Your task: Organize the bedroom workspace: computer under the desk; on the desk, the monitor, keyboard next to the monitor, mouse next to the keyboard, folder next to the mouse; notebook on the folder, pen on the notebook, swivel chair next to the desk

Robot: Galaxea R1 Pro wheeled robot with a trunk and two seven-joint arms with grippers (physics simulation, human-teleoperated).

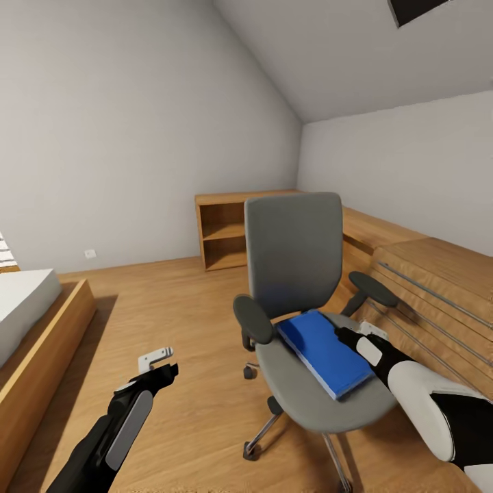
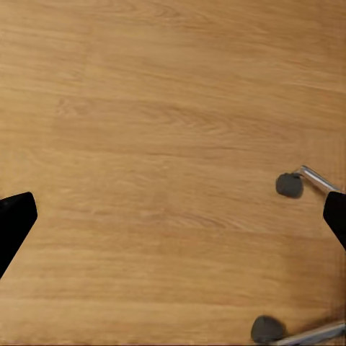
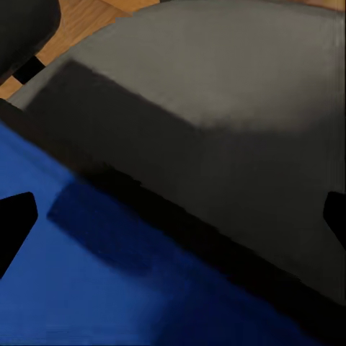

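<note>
The swivel chair [image 1: 294,260] stands in the middle of the room on a wood floor, its grey back upright and black armrests at both sides. A blue folder [image 1: 322,352] lies flat on its grey seat [image 3: 238,108]. My right gripper [image 1: 346,335] hovers open just above the folder's right edge. In the right wrist view the folder [image 3: 94,288] and the seat lie between its wide-apart fingertips [image 3: 14,216]. My left gripper [image 1: 161,363] hangs open over bare floor left of the chair, with two chair castors [image 2: 290,184] near one of its fingertips [image 2: 335,213].
A low light-wood shelf unit [image 1: 222,233] stands against the back wall. A bed in a wooden frame [image 1: 41,342] is at the left. A sloped wooden structure with metal rails [image 1: 438,287] runs close along the chair's right. Open floor [image 1: 171,301] lies between bed and chair.
</note>
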